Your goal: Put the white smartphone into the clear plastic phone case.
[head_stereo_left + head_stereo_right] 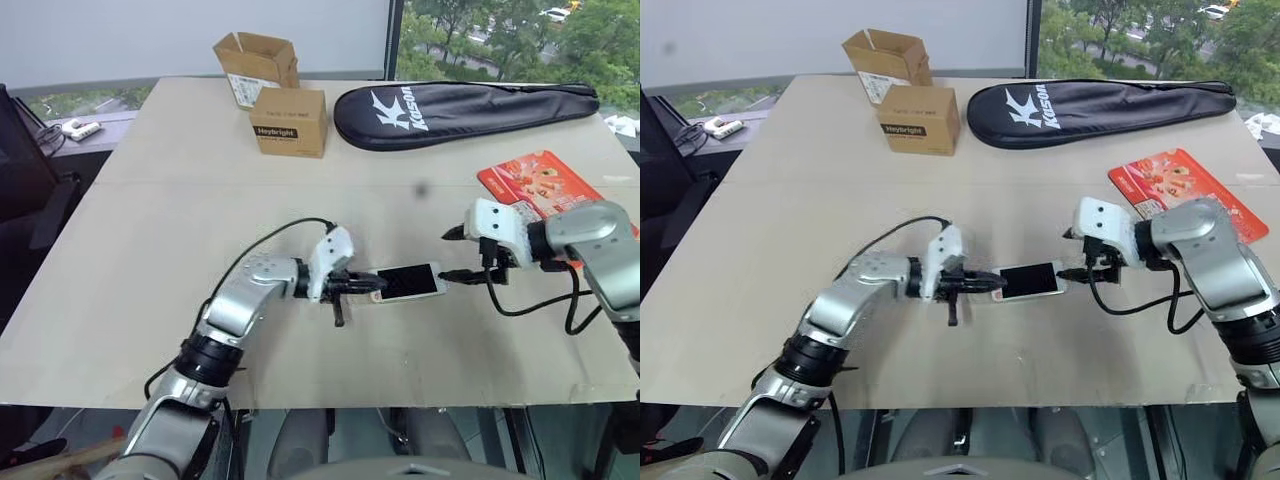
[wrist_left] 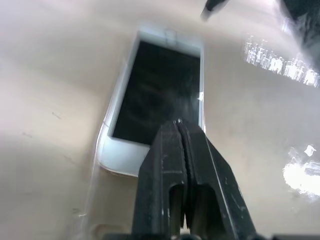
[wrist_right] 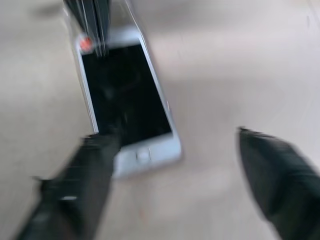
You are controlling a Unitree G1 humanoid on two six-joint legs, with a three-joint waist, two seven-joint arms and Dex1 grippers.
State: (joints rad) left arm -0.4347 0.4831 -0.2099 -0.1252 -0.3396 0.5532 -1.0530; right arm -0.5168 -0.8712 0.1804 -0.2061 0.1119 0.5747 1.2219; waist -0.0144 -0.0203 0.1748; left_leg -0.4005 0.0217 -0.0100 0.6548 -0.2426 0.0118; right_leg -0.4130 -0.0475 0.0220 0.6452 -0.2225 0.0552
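Beige table (image 1: 150,260) by a window, trees outside. Far edge: two cardboard boxes (image 1: 288,120), a black racket bag (image 1: 465,112). Right edge: an orange-red printed packet (image 1: 540,185).

White smartphone (image 1: 411,281) sits toward the near edge, about mid-width, screen up, between the two arms. In the left wrist view a faint glossy outline runs along the phone's side and past its near end; I take that for the clear plastic phone case (image 2: 95,200), phone lying in or on it. Cannot tell whether it is fully seated.

Left gripper (image 1: 375,285): fingers clamped together at the phone's left end. Whether they pinch the case lip or only press there, cannot tell. Right gripper (image 1: 455,255): fingers spread apart, grasping nothing, one tip close to the phone's right end, the other clear of it.

Judgement: seating stage. To do it well, left side should hold the case end steady while the right presses down on the free end, corner by corner. Push flat, not sideways, or phone and shell slide together on the smooth top.
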